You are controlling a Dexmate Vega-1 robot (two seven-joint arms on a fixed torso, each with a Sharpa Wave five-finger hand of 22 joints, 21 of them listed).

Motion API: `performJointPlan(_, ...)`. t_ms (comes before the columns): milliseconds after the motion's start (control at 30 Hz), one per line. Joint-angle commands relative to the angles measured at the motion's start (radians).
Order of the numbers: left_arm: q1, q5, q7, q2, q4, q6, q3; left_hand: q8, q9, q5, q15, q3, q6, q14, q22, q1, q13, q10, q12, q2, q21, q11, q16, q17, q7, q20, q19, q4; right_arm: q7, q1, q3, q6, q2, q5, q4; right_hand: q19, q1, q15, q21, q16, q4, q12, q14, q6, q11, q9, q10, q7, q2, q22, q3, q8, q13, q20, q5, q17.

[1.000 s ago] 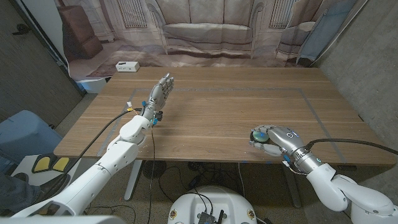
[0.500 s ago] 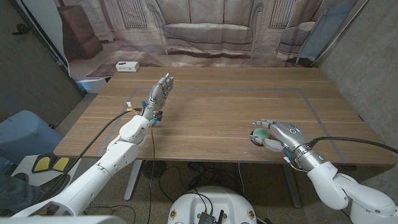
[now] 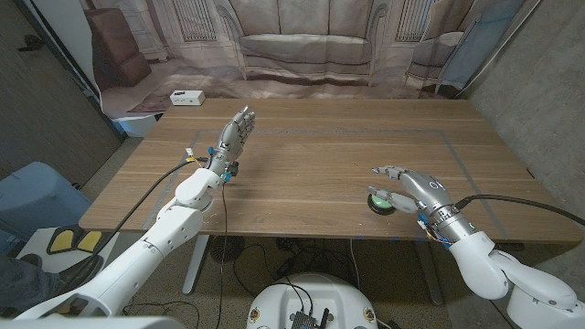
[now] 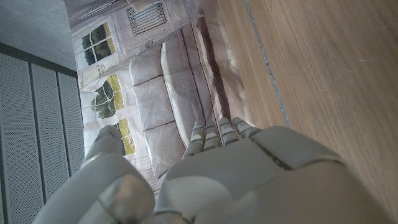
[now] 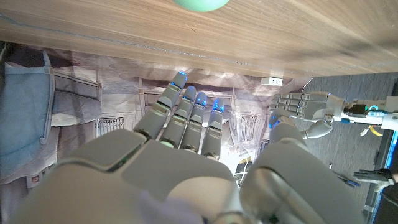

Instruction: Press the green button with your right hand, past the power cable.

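Observation:
The green button [image 3: 378,200], a round green dome on a black base, sits near the table's front edge on the right; its green dome [image 5: 200,4] also shows in the right wrist view. My right hand [image 3: 413,187] hovers just right of it, fingers spread over its far side, holding nothing and covering only a little of it. My own right hand [image 5: 180,155] shows from behind with its fingers straight. My left hand [image 3: 233,137] is held above the left part of the table with fingers extended and nothing in it; it shows as well in the left wrist view [image 4: 217,174] and in the right wrist view [image 5: 308,109].
The wooden table [image 3: 329,155] carries thin tape lines around its middle. A small white box [image 3: 186,97] sits on the table at its far left corner. A printed backdrop of a sofa [image 3: 302,41] hangs behind the table.
My right hand has come up off the green button and drawn to the right, its fingers spreading. The button, covered one second ago, now shows for the most part. The left arm has not moved.

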Motion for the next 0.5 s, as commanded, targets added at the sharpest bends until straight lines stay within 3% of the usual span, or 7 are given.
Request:
performJointPlan(33,0.001,0.0,0.003,0.002,-0.002,0.003,-0.001,-0.003,0.002,-0.001,0.002,-0.002,0.008,0.005,0.006,0.005,0.003,0.002,0.002,0.01,-0.004,0.002,-0.003,0.003,-0.001,0.006,-0.003,-0.004,0.035,0.025,0.039,0.078,0.058,0.081,0.018,-0.001,-0.002,-0.01,-0.004,-0.003,0.005,-0.001,-0.002,-0.006,0.0,0.003,-0.003,0.002,0.001,0.002,-0.002,-0.001,0.002,0.0,-0.007,0.006)
performJointPlan(500,-0.002,0.009,0.012,0.005,-0.012,-0.001,-0.006,-0.002,0.002,-0.001,0.001,-0.003,0.01,0.006,0.006,0.006,0.003,0.002,0.002,0.011,-0.004,0.0,-0.002,0.003,-0.002,0.006,-0.003,-0.005,0.08,0.075,0.05,0.187,0.123,0.183,0.059,-0.002,-0.007,-0.004,-0.005,-0.002,0.005,0.0,-0.005,-0.012,0.004,0.003,-0.006,0.007,-0.005,0.002,-0.009,0.0,0.002,0.004,-0.011,0.008)
